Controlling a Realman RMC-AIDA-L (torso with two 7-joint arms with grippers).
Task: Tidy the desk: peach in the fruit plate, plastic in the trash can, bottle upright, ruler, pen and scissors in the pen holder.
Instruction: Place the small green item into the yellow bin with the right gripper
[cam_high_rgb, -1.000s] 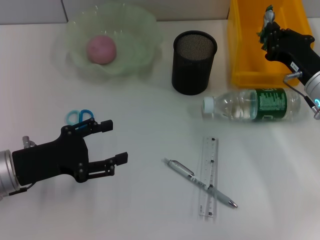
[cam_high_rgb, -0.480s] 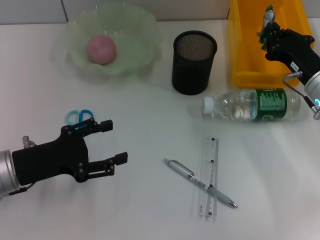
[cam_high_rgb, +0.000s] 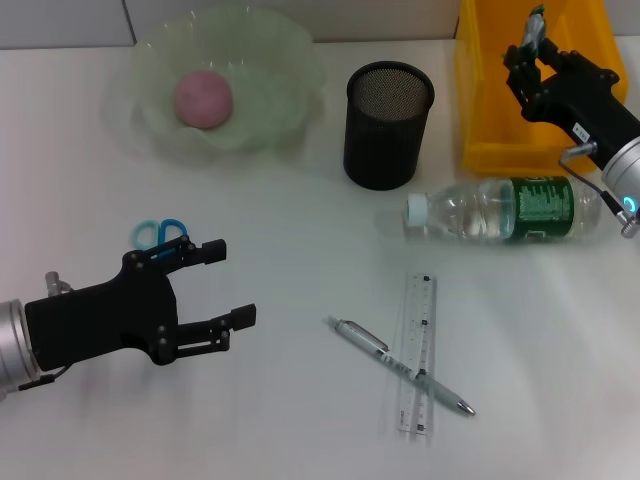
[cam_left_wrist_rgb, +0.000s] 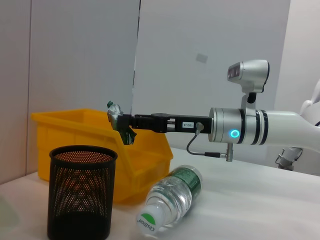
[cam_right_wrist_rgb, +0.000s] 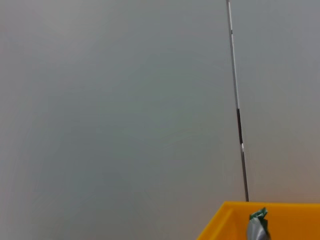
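The pink peach (cam_high_rgb: 203, 98) lies in the pale green fruit plate (cam_high_rgb: 275, 55). My right gripper (cam_high_rgb: 530, 50) hovers over the yellow trash can (cam_high_rgb: 480, 100) with its fingers spread. The crumpled plastic (cam_high_rgb: 538, 20) still sits at their tips, and shows too in the left wrist view (cam_left_wrist_rgb: 115, 112). The bottle (cam_high_rgb: 505, 210) lies on its side in front of the trash can. A pen (cam_high_rgb: 355, 335) crosses the clear ruler (cam_high_rgb: 419, 310). The scissors' blue handles (cam_high_rgb: 158, 234) peek from behind my open, empty left gripper (cam_high_rgb: 232, 283). The black mesh pen holder (cam_high_rgb: 389, 125) stands empty.
The trash can fills the back right corner, with the lying bottle (cam_left_wrist_rgb: 170, 197) close against its front. The pen holder (cam_left_wrist_rgb: 81, 192) stands between the fruit plate and the trash can. A grey wall runs behind the table.
My right gripper's fingers have spread apart over the trash can; they were closed on the plastic before. The left arm has not moved.
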